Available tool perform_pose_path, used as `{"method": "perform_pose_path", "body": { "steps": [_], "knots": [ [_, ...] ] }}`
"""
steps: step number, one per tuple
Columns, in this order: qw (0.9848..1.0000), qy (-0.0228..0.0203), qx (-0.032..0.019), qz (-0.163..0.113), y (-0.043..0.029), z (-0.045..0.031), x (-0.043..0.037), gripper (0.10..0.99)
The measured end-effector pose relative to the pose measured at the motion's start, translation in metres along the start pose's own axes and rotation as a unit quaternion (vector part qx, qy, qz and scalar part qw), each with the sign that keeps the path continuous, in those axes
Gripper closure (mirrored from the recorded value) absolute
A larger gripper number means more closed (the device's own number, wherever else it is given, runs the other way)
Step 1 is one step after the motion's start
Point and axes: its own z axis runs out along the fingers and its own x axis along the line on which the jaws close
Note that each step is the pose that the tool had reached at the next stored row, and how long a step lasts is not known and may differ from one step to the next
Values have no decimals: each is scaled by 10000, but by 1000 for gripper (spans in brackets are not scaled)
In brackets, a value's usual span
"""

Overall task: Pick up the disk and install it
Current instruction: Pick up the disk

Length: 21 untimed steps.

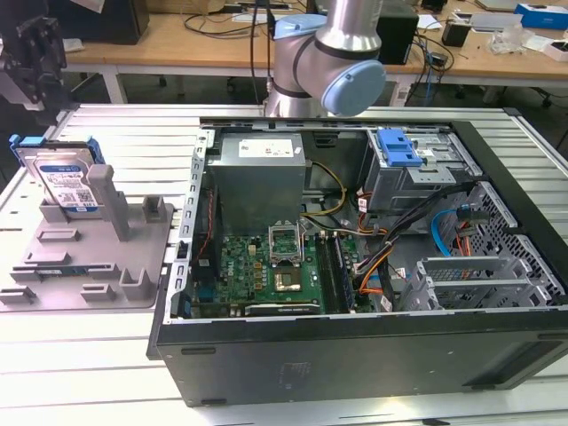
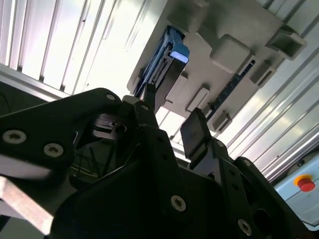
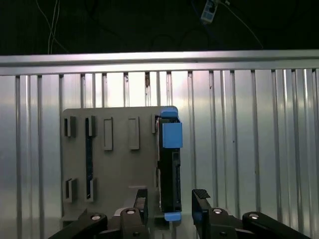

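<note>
Disk (image 1: 60, 177) hasn't gone anywhere yet, so the task looks like it's right at the start. Nothing is picked up and nothing is installed.

Starting from the exterior view's left, the gripper (image 1: 37, 49) hangs over the far corner of the slatted metal table (image 1: 124, 124), above the disk and, as far as I can tell, not touching it. Right below, the disk stands on its edge in the grey fixture (image 1: 98, 275), leaning back against one of the upright posts. Its labelled face looks roughly toward the exterior camera, and the blue bracket shows along the top edge.

In the first wrist view you're looking straight down on it. The disk (image 3: 169, 164) shows as a thin dark strip with blue tabs at both ends, and that strip runs parallel to the slots in the fixture. I'd guess that's the long axis lying flat along the fixture, but I wouldn't swear it isn't the short side. The jaws are spread wide, one of the fingers (image 3: 201, 196) on each flat side of the strip with clear daylight around it, so they're lined up to close across the thickness.

Further to the exterior view's right sits the open computer case (image 1: 355, 355). The drive cage with the blue latch (image 1: 399, 149) is in its far corner, well apart from the disk.
</note>
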Motion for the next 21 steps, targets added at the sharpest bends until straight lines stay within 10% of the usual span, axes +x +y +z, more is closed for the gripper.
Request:
{"method": "perform_pose_path", "body": {
  "steps": [11, 21],
  "knots": [
    [10000, 23, 1, 3, 360, 46, -76, 604],
    [10000, 33, 1, 3, 397, 116, -74, 604]
  ]
}}
